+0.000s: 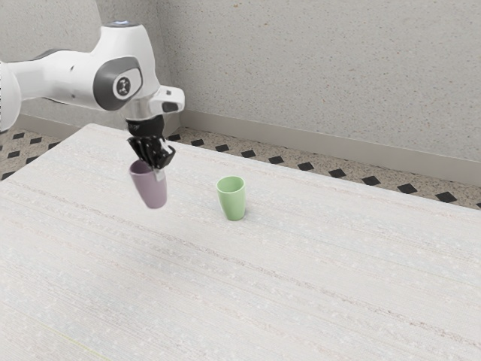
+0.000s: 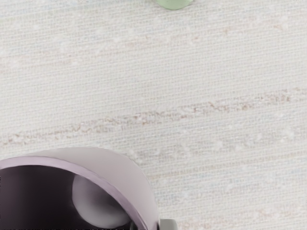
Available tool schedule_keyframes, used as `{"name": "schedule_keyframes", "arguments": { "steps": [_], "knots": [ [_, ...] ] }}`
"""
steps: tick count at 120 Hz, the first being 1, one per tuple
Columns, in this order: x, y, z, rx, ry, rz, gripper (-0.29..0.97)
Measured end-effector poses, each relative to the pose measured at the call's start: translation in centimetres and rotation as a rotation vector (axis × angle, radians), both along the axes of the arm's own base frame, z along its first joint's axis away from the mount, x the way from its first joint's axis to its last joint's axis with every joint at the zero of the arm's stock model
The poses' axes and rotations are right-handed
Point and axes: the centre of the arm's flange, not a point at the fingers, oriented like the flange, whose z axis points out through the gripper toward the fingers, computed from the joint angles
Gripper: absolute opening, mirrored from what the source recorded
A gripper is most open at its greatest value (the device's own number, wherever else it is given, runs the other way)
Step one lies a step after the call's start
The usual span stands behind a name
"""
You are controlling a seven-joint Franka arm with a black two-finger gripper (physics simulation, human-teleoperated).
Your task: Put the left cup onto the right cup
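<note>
Hand: the black hand (image 1: 154,162) is clenched on the rim of the purple cup (image 1: 149,186), one finger inside the mouth and one outside, pinching the wall between them.
Purple cup: this is the left cup of the task. It hangs from the hand, tilted, its mouth up toward the fingers and its base swung toward the exterior view's right. It appears to be clear of the bench (image 1: 301,286), though no gap shows plainly.
Why the tilt: a pinch on one side of the rim leaves the rest of the cup unsupported, so it likely sags about the fingers.
Green cup: the right cup (image 1: 231,197) stands upright on the bench with its mouth open, well apart from the purple cup, toward the exterior view's right.
Wrist view: the purple cup's rim and dark hollow (image 2: 120,172) sit just under the hand. An edge of the green cup (image 2: 172,4) shows far across the bare bench.
Stage: carrying. The purple cup is lifted, not yet above the green cup.
Next need: travel across, with enough height to clear the green rim.
Risk: the tilted base could catch the green rim and tip that cup over.
</note>
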Motion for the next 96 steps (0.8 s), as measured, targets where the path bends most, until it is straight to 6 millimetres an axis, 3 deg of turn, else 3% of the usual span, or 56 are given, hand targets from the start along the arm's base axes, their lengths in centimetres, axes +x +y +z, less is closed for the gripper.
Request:
{"name": "schedule_keyframes", "arguments": {
  "steps": [19,46,76,96],
  "knots": [
    [1.2,-2.0,1.4,0.007,-0.010,-0.035,-0.11],
    [2.7,-2.9,2.9,0.015,-0.032,-0.048,-0.11],
    [5.5,-5.4,3.0,0.028,-0.038,-0.085,-0.11],
    [6.8,-6.0,2.7,0.034,-0.042,-0.094,-0.11]
  ]
}}
